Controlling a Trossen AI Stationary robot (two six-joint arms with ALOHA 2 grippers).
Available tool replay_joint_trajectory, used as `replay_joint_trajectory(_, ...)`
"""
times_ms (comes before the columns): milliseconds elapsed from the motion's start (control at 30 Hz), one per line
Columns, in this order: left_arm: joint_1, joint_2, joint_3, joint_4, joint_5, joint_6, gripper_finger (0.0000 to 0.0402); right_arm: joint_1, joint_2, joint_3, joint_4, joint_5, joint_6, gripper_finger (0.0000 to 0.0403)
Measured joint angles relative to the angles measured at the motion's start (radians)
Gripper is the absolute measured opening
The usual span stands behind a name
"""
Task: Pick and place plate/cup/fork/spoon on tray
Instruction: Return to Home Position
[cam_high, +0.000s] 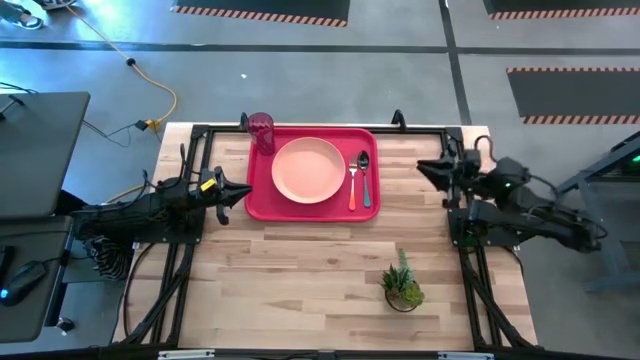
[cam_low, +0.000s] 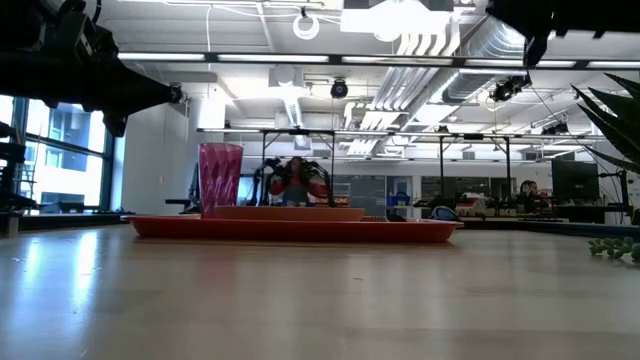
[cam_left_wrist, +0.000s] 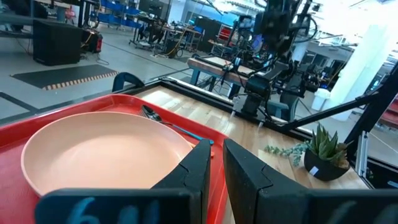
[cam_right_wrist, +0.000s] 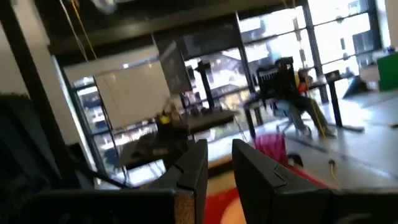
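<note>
The tray (cam_high: 257, 196) is sitting upper centre, carrying plate (cam_high: 307, 168), cup (cam_high: 261, 130), fork (cam_high: 352, 186) and spoon (cam_high: 364, 176). Both end effectors (left (cam_high: 244, 197), right (cam_high: 424, 167)) are hanging empty, fingers slightly parted.

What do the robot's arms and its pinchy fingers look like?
Both arms are dark, almost black, built from jointed segments with black cables running along them. The left gripper has two flat, wedge-shaped black fingers; the left arm carries a small yellow mark near its wrist. The right gripper has the same black fingers, one with a tan, cork-like pad.
</note>
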Motion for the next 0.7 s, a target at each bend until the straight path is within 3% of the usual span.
replay_joint_trajectory(333,0.000,0.000,0.000,0.000,0.000,0.043,0.0035,0.000,-0.011,-0.182,0.033,-0.028,-0.037,0.0067)
replay_joint_trajectory(700,0.000,0.000,0.000,0.000,0.000,0.043,0.0035,0.002,-0.011,-0.364,0.228,-0.077,0.038,0.0067)
